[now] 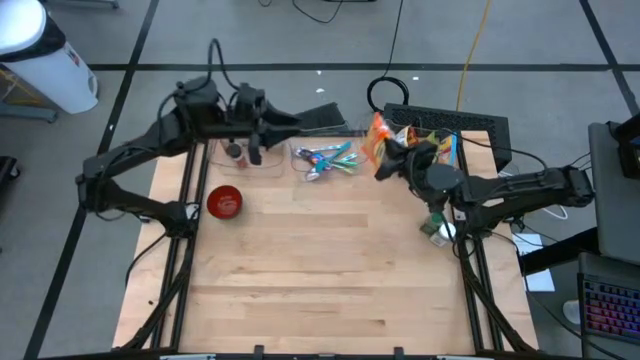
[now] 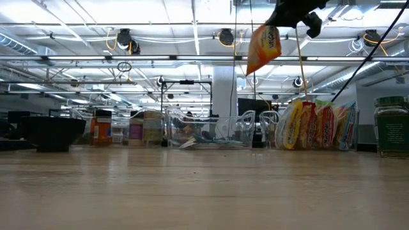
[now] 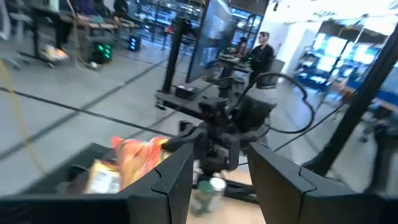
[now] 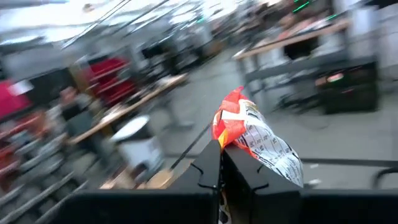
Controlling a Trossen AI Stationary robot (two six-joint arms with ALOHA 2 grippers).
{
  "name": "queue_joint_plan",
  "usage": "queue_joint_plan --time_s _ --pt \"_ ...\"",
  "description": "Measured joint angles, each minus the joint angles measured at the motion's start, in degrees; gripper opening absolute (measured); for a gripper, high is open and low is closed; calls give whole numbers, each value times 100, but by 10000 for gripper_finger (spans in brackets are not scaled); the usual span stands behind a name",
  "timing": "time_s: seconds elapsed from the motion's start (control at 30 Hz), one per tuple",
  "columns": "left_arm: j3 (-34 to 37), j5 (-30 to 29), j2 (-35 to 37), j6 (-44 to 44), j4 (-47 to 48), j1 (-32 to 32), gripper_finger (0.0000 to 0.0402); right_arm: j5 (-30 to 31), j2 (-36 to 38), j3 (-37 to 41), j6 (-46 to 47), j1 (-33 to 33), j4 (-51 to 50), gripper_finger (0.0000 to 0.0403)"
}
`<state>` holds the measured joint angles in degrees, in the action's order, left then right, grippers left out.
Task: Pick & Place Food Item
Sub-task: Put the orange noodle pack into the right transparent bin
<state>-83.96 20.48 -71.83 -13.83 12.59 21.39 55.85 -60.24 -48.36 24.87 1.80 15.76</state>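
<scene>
Right wrist view: right gripper jaws pinch snack bag, print unreadable.

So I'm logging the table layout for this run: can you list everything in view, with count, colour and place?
snack bag: one, orange, held in the air over the table's far right part
row of snack bags: several, yellow, red and orange, far right edge of the table
clear bin: one, transparent, far middle, holding blue and pink utensils
second clear bin: one, transparent, far left, under the left gripper
bowl: one, red, left side of the table
jar: one, greenish with dark lid, right edge
table: one, light wood
left gripper: black, partly open, empty, over the far-left bin
right gripper: black, shut on the snack bag
</scene>
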Motion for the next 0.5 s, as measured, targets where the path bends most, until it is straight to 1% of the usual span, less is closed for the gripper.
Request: queue_joint_plan --time_s 0.13,0.23,0.43,0.5 --pt "0 -3 148 370 179 198 159 879 -156 -2 -180 -127 295 0" --pt "0 -7 200 401 230 286 159 1200 -345 -2 -153 -310 469 0" --pt "2 322 194 413 283 349 159 1195 -833 -2 -138 -819 919 0" --pt "2 351 194 445 278 352 159 1192 -961 -4 -138 -947 971 0"
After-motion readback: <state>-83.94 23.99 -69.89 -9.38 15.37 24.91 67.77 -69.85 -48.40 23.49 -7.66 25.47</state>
